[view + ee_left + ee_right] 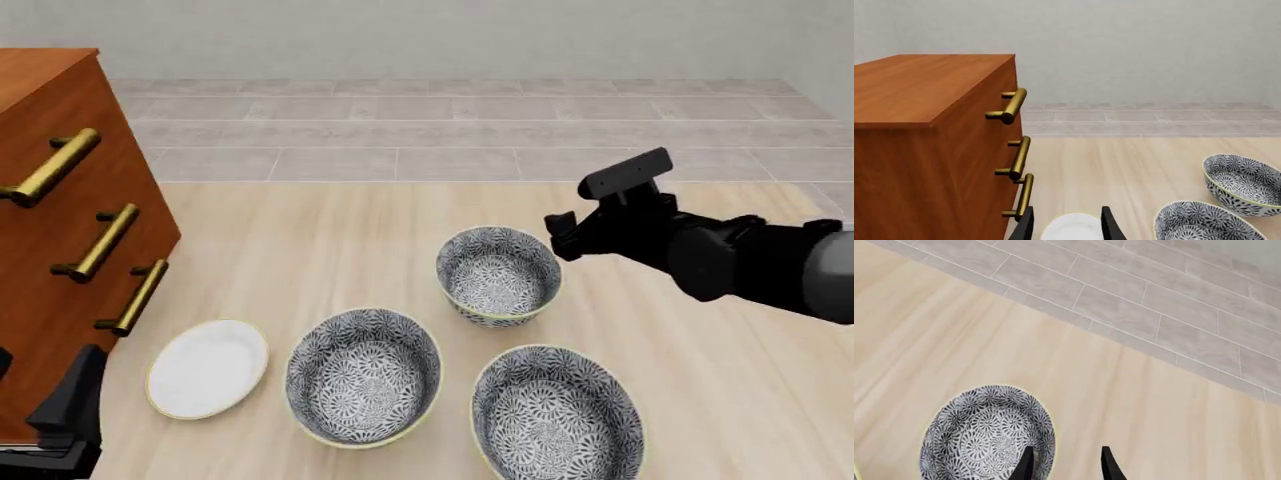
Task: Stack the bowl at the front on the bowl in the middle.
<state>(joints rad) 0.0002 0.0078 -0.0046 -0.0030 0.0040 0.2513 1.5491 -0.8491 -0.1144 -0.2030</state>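
Front bowl (558, 416) bottom cropped, left jaws (1067, 227) barely visible

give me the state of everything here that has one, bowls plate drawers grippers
bowl at the front: upright, empty, on the table
bowl in the middle: upright, empty, nothing stacked on it
far bowl: upright, empty
plate: flat, empty
drawers: all shut
left gripper: open, empty
right gripper: open, empty, beside the far bowl

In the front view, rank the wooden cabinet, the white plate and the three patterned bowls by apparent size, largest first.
1. Wooden cabinet, partly cropped.
2. Bowl at the front and bowl in the middle: alike.
3. Far bowl: the smallest-looking bowl, probably from distance.
4. White plate.
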